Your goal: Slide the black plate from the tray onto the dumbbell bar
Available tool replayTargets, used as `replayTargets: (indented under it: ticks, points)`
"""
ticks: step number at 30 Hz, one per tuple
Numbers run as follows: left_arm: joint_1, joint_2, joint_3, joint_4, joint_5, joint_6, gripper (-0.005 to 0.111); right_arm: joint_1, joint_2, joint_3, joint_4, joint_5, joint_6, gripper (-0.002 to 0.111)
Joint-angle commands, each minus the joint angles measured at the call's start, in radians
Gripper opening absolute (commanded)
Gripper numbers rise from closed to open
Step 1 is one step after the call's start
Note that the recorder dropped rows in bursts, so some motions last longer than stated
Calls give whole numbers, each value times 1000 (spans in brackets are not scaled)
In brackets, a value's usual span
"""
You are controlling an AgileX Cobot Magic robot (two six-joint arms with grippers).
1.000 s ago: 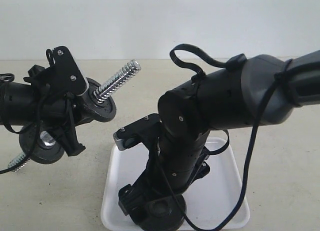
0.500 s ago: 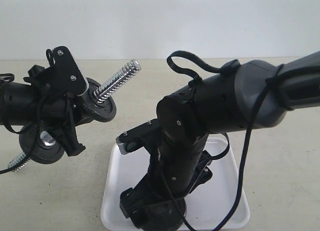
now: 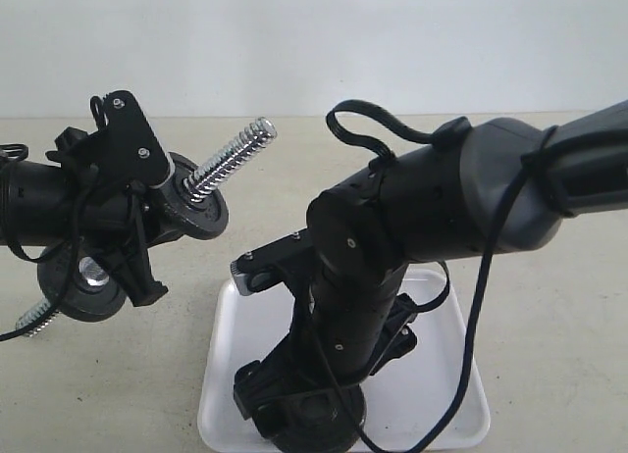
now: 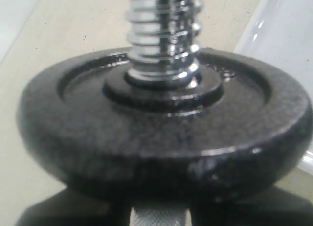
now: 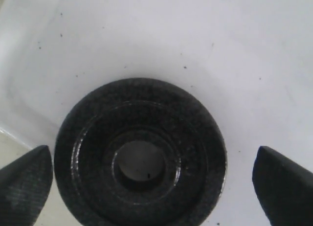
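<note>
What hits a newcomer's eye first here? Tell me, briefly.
The bulky black right arm fills the middle, its open right gripper straddling the flat round black iron plate in the shallow white tray. At left, the left gripper holds the chrome threaded dumbbell bar slanting upward.

The black plate [image 5: 141, 157], matte, round, with a raised rim and open centre hole, lies flat in the tray [image 3: 446, 375] near its front rim; the tray is white, glossy, shallow. The dumbbell bar [image 3: 234, 157] tilts upward left of the tray; its chrome threaded end is bare above a black disc [image 3: 201, 213].
</note>
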Motion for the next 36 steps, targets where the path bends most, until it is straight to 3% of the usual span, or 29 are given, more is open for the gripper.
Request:
replayTargets:
  ticks: [1, 7, 16, 27, 36]
  points:
    - [-2, -47, -33, -22, -10, 3, 4, 15, 1, 1, -15, 6, 9, 104]
    - [-2, -47, -33, -22, -9, -5, 4, 18, 1, 1, -24, 4, 26, 104]
    - [-2, -47, -33, -22, -9, -5, 4, 18, 1, 1, -249, 68, 190, 104]
    - [-2, -47, -33, -22, -9, -12, 4, 18, 1, 1, -270, -37, 195, 104]
    - [-2, -47, -31, -22, -9, -12, 4, -4, 101, 1, -296, 22, 233, 104]
